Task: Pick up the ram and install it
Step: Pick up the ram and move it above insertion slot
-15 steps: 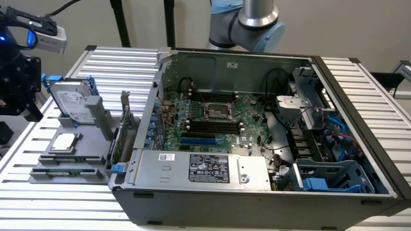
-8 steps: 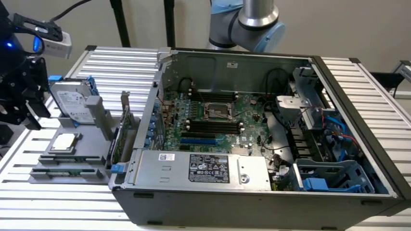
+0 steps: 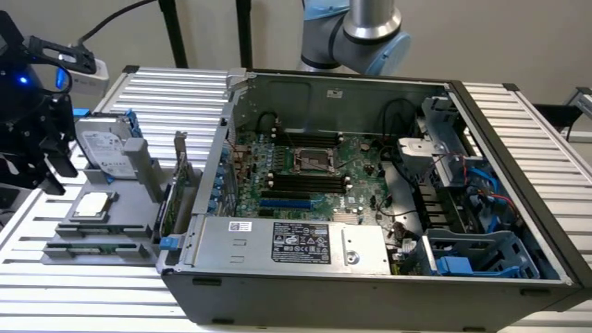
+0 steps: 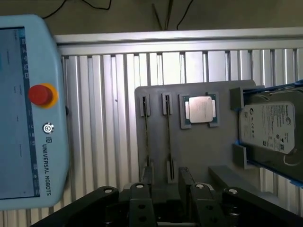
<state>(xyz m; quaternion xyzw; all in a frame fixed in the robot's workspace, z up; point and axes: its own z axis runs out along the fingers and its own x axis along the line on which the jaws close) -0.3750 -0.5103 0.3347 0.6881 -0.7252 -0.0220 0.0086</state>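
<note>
I have the ram (image 4: 169,137) standing on edge in its slot of the grey holder (image 4: 222,156). It is the stick next to the CPU (image 4: 200,109). A second stick (image 4: 147,137) stands parallel in the neighbouring slot, with a narrow strip of holder between them. The hard drive (image 4: 267,125) in its blue frame lies beyond the CPU, at the holder's other side. Bare ribbed table (image 4: 104,118) separates the holder from the teach pendant (image 4: 28,109), so I have room on that side. The open computer case (image 3: 370,277) sits close to the holder on the exterior view's right, with an upright expansion card (image 3: 176,194) between them. My gripper (image 4: 166,176) hangs over the sticks' ends, pointing straight down, fingers spread and holding nothing. A joint of the arm (image 3: 370,24) shows behind the case.
</note>
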